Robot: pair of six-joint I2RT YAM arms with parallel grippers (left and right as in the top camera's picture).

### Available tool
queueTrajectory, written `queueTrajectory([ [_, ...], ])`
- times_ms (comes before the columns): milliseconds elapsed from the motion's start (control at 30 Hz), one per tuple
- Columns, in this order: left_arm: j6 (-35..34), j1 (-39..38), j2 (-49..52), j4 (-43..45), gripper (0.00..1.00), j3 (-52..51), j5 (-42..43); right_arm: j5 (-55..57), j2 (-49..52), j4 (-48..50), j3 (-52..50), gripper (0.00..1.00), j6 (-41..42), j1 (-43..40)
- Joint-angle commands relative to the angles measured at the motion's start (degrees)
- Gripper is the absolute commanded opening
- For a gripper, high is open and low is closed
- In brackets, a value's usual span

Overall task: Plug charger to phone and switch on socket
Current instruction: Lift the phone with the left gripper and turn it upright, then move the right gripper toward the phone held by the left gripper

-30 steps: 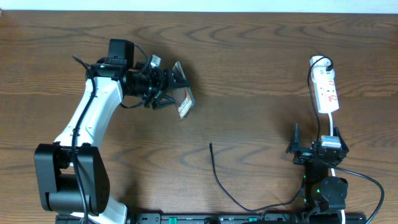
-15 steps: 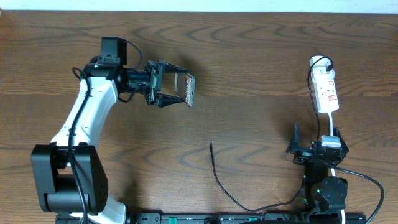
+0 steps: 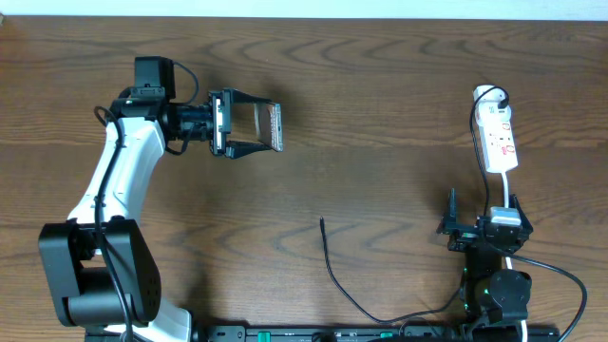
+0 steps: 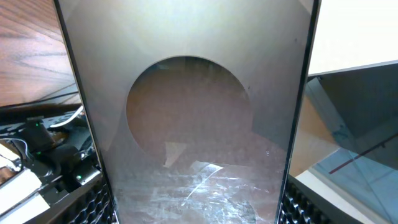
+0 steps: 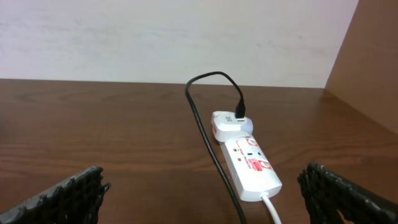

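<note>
Overhead: left arm point(image 3: 123, 180) reaches toward the far-left corner, wrist turned so the left gripper point(image 3: 269, 125) points right, parallel to the far edge. It pinches the phone point(image 3: 276, 126) between both fingers. From above the phone reads as a tilted panel.

Left wrist cam adds what overhead can't. The phone point(image 4: 186, 124) face fills the frame, grey with a brownish round patch and glare streaks low down. Ribbed finger pads point(image 4: 93, 202) sit against both long sides. Lettering not legible.

Mid-desk, overhead only: charger point(image 3: 332, 271) lies loose, plug tip toward desk centre, touching nothing. The cable curves back to the near edge, well apart from the phone.

Right arm point(image 3: 499, 285) is folded at the near-right corner, right gripper point(image 3: 483, 214) aimed at the far edge. Overhead doesn't resolve the jaws, but the right wrist cam does: fingers point(image 5: 68, 193) spread wide at both lower frame corners, holding nothing. That cam also shows the socket point(image 5: 249, 165) ahead, just right of centre. A white adapter point(image 5: 225, 123) with a black lead point(image 5: 202, 124) is plugged in at its far end. Switch state: can't tell.
</note>
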Motion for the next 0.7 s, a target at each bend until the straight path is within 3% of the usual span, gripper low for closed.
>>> queueTrajectory([
  [0,-0.9,0.3,-1.0,0.2,0.07,1.7,3.7,-0.1,-0.1,-0.3,0.0,0.99,-0.5,0.4],
  [300,-1.1,0.4,-1.0,0.3,0.07,1.7,3.7,-1.1,-0.1,0.2,0.0,0.99,0.3,0.4],
  [533,0.0,0.4,-1.0,4.1,0.07,1.7,-0.8,-20.3,0.0,2.2,0.3,0.99,12.7,0.4],
  [667,0.0,0.4,-1.0,4.1,0.07,1.7,-5.7,-22.7,1.7,2.3,3.0,0.99,19.4,0.4],
])
